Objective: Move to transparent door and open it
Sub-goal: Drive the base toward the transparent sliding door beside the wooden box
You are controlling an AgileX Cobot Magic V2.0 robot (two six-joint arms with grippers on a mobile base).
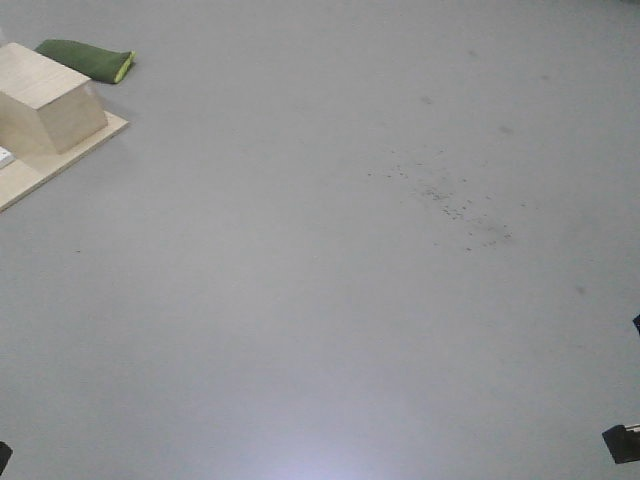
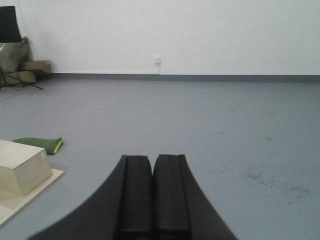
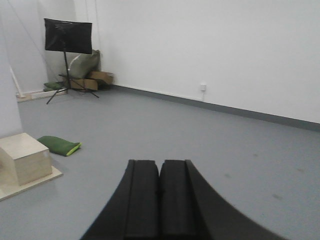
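My left gripper (image 2: 152, 172) and right gripper (image 3: 160, 175) are both clenched, pads touching, gripping nothing. The transparent door is in none of my views. One wooden box (image 3: 24, 157) sits on one board (image 3: 37, 181), with one green cushion (image 3: 60, 145) just beyond. Only the right wrist view shows the whole black panel on its tripod (image 3: 67, 36). The front view and left wrist view show dark specks (image 1: 450, 200) on the grey floor (image 1: 300, 330).

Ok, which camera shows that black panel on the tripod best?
The right wrist view: the black panel shows whole on its tripod. The left wrist view catches only its edge at the frame border; the front view misses it.
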